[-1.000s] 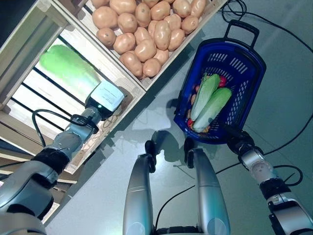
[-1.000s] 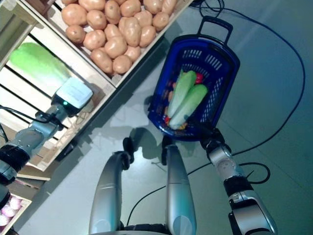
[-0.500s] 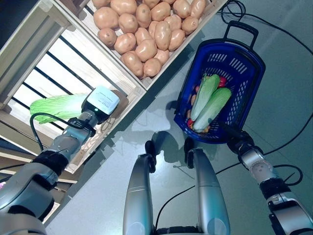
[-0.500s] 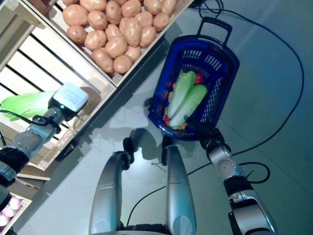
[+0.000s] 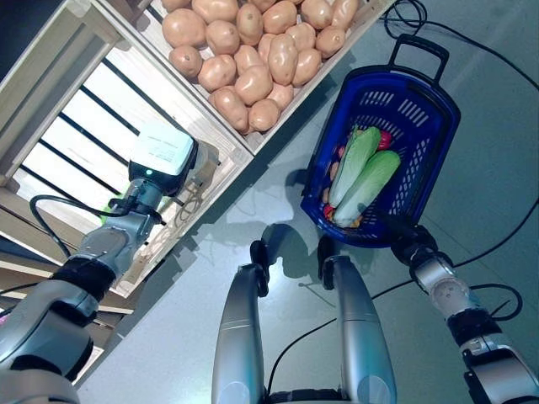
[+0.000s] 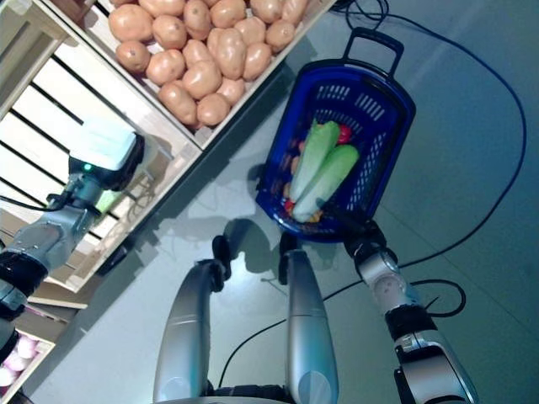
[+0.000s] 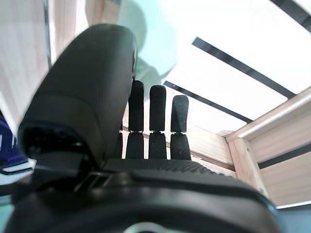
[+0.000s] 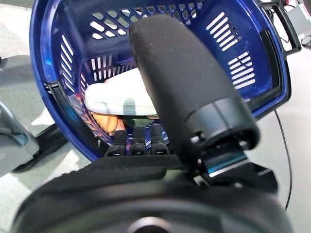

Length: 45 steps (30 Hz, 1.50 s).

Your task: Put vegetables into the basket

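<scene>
A pale green cabbage (image 7: 146, 43) lies in the slatted wooden crate (image 5: 80, 126). Only a sliver of that cabbage (image 6: 104, 200) shows beside my left arm in the eye views. My left hand (image 5: 189, 157) hovers over the crate's near corner, its fingers (image 7: 156, 121) straight with nothing between them. The blue basket (image 5: 445, 109) stands on the floor to the right and holds two long green vegetables (image 5: 364, 172) over small red and orange ones. My right hand (image 5: 402, 234) is open at the basket's near rim, not gripping it.
A wooden crate heaped with potatoes (image 5: 253, 50) sits behind the slatted crate, close to the basket's left side. The basket's black handle (image 5: 417, 46) points away from me. Grey floor stretches to the right of the basket.
The cabbage has swung from the crate's upper part down to the left and is now almost hidden by my left arm. My left hand shifted slightly up and left. The right hand and basket stayed put.
</scene>
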{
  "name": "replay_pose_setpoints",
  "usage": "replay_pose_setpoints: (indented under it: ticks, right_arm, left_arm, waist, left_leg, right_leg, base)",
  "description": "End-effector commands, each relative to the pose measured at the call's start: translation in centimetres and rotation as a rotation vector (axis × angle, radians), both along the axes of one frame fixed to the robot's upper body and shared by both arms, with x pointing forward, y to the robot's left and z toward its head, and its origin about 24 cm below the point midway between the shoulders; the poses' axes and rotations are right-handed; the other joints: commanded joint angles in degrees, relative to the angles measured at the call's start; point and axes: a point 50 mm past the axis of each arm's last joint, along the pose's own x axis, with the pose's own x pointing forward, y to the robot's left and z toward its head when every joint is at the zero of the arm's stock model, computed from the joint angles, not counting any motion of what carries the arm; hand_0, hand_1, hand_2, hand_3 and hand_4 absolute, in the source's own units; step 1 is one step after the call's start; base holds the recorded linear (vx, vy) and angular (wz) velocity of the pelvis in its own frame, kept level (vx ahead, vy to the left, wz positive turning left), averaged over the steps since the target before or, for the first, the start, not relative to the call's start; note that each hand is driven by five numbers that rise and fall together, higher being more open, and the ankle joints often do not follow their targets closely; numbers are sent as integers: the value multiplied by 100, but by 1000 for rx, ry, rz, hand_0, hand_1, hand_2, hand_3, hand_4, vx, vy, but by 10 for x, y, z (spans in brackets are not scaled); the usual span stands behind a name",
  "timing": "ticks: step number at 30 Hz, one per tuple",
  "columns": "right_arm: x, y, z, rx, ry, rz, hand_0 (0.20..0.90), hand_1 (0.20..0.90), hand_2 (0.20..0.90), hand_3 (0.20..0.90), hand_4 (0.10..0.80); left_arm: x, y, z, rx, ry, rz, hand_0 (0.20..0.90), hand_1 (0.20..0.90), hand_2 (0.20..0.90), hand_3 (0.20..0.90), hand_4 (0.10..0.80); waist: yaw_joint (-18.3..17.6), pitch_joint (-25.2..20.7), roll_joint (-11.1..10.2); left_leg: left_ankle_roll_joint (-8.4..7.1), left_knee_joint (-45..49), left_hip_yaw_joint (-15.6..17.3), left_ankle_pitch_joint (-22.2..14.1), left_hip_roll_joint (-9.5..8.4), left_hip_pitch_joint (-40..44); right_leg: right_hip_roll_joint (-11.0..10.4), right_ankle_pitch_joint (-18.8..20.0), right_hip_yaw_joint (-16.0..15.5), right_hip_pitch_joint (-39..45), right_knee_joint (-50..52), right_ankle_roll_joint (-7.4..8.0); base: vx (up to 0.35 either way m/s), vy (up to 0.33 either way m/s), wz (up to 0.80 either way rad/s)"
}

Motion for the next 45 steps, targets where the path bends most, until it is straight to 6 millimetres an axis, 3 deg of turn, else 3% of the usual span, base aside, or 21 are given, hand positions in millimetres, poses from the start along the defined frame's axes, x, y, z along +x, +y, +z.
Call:
replay_pose_setpoints:
  ticks: [1, 3, 4, 5, 21, 28, 40, 45]
  right_arm:
    - [-1, -13, 26, -45, -103, -42, 900, 900, 900, 900, 800]
    - [-1, -13, 27, -46, -102, -45, 900, 900, 900, 900, 800]
    - [-1, -12, 26, -46, -104, -44, 900, 900, 900, 900, 800]
    - [-1, -12, 26, -46, -104, -43, 900, 900, 900, 900, 800]
    - [-2, -11, 24, -42, -104, -46, 900, 900, 900, 900, 800]
    - [-3, -7, 19, -33, -102, -47, 900, 900, 900, 900, 800]
    - [-1, 0, 17, -31, -108, -48, 900, 900, 900, 900, 800]
    - [0, -1, 15, -29, -102, -45, 900, 900, 900, 900, 800]
  left_arm:
    - [-4, 6, 39, -91, -202, -5, 300, 300, 300, 300, 400]
    - [-5, 6, 39, -122, -206, 1, 340, 340, 340, 340, 427]
    - [-5, 6, 38, -136, -202, 4, 862, 862, 862, 862, 775]
    - [-5, 6, 37, -140, -202, 4, 900, 900, 900, 900, 800]
    - [-4, 4, 29, -266, -188, 14, 900, 900, 900, 900, 800]
    - [-6, 1, 16, -503, -151, 2, 900, 900, 900, 900, 800]
    - [1, -35, -10, -1103, 256, -172, 900, 900, 900, 900, 800]
    - [3, -36, -6, -1117, 263, -172, 900, 900, 900, 900, 800]
  waist:
    - [74, -20, 27]
    - [84, -20, 28]
    - [93, -20, 27]
    - [93, -20, 27]
    - [115, -20, 12]
    - [167, -20, 12]
    - [213, -20, 17]
    - [206, -20, 13]
  left_leg:
    - [89, -506, 155, 133, -389, 242]
    - [90, -519, 150, 141, -390, 234]
    - [87, -529, 144, 149, -390, 224]
    - [85, -531, 142, 150, -390, 223]
    - [61, -644, 92, 241, -396, 231]
    - [62, -692, 56, 282, -440, 214]
    - [116, -847, 35, 361, -461, 250]
    - [131, -913, 38, 390, -449, 303]
  right_leg:
    - [-125, 564, -224, 342, -446, 216]
    - [-130, 564, -233, 330, -443, 219]
    - [-135, 568, -243, 325, -452, 225]
    - [-136, 569, -245, 325, -455, 227]
    - [-115, 608, -273, 348, -541, 238]
    - [-96, 641, -288, 364, -611, 241]
    - [-58, 688, -325, 399, -703, 249]
    - [-57, 722, -337, 458, -796, 243]
  base:
    - [0, 0, 0]
    - [-15, -17, 3]
    - [0, 0, 0]
    - [0, 0, 0]
    - [-3, -2, 1]
    - [-2, -3, 0]
    - [-4, -4, 2]
    - [11, -6, 4]
